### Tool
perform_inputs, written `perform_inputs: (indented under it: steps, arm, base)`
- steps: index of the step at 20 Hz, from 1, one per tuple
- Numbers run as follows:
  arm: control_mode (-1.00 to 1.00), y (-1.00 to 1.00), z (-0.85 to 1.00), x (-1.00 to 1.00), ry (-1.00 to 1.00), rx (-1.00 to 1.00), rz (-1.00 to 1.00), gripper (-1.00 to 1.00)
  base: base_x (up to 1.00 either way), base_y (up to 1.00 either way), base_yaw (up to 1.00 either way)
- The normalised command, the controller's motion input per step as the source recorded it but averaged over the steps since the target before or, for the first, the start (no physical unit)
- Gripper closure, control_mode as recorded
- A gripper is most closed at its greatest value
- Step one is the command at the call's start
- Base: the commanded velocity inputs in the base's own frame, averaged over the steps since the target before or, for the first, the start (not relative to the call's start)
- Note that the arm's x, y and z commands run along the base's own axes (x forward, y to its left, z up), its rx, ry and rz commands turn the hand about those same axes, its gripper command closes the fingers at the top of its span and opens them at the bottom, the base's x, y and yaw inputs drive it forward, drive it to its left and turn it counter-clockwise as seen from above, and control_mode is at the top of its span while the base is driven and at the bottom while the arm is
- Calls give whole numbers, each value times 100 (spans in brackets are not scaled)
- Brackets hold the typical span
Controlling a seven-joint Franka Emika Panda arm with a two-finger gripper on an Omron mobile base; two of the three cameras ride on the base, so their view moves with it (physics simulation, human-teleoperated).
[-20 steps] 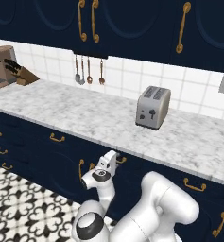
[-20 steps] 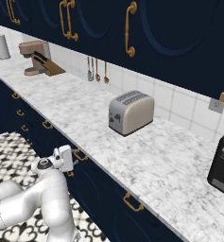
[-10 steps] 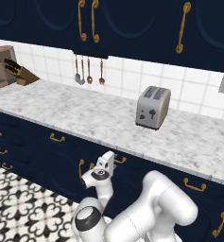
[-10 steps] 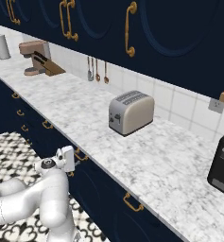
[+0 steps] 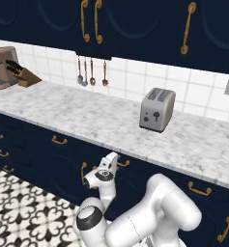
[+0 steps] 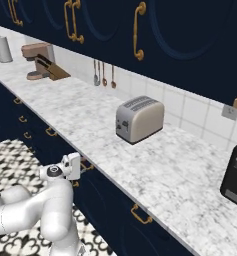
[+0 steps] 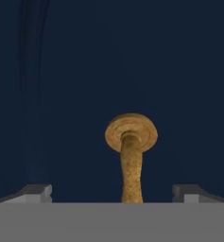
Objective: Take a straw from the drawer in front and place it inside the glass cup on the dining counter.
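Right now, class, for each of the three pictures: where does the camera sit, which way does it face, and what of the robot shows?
Left base view: behind the arm, on its left, facing the marble worktop and toaster.
Right base view: behind, on its right, same worktop and toaster; the gripper nears the drawer.
Hand view: on the hand, facing the navy drawer front; open fingertips flank the brass handle.
Both base views share toaster, hanging utensils, knife block.

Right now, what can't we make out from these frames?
- Straw: drawer is closed, its inside hidden behind the navy front.
- Brass handle: in hand view, the gripper's grey body hides its lower end.
- Gripper: left base view, fingertips hidden behind the hand.
- Black appliance: right base view, cropped by edge.
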Motion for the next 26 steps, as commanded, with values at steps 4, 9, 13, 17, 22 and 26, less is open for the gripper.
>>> perform_inputs:
  steps: [4, 9, 13, 17, 22, 26]
  arm:
    - [-100, 0, -66, 31, 8, 0, 3, 100]
    - [-100, 0, -83, 31, 16, 0, 5, 100]
    - [-100, 0, -98, 31, 14, 0, 6, 100]
    - [-100, 30, -100, 36, 5, 0, 9, 100]
    - [-100, 73, -100, 49, 2, 1, 2, 100]
    - [-100, 58, -100, 37, 14, 19, 0, 100]
  base:
    - [0, 0, 0]
    - [0, 0, 0]
    - [0, 0, 0]
    - [0, 0, 0]
    - [0, 0, 0]
    - [0, 0, 0]
